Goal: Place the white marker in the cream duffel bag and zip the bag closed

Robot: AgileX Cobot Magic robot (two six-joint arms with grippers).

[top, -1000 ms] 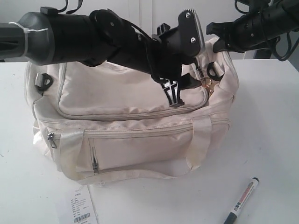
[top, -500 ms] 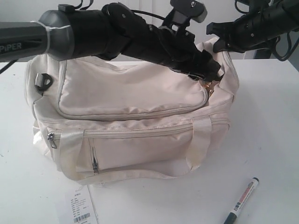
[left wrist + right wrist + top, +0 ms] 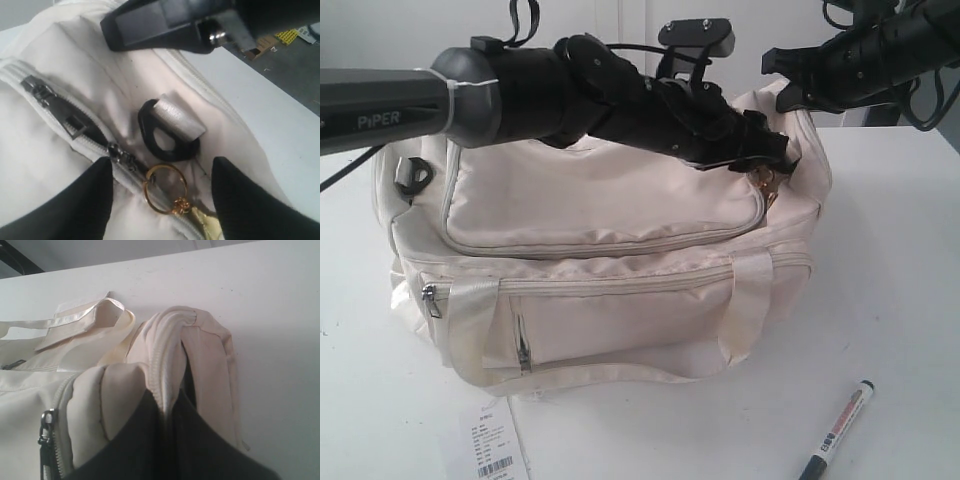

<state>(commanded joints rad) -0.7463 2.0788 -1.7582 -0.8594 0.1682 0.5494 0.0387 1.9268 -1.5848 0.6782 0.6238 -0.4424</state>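
Observation:
The cream duffel bag (image 3: pixel 610 260) sits mid-table with its main zip shut. Over its top reaches my left gripper (image 3: pixel 772 160), open at the bag's right end. In the left wrist view its jaws (image 3: pixel 162 165) stand either side of the gold ring zip pull (image 3: pixel 165 189) without touching it. My right gripper (image 3: pixel 790 88) is shut on a fold of the bag's fabric (image 3: pixel 167 347) at that same end and holds it up. The white marker (image 3: pixel 838 430) lies on the table in front of the bag, to the right, away from both grippers.
A black buckle (image 3: pixel 167 132) hangs on the bag's end just beyond the ring. A dark zip slider (image 3: pixel 75 112) lies along the zip. A printed paper tag (image 3: pixel 490 450) lies on the white table (image 3: pixel 900 280) at the front left.
My left wrist has turned and dropped lower over the bag's right end, with the fingers now around the gold ring. The right gripper, the bag and the marker have stayed put.

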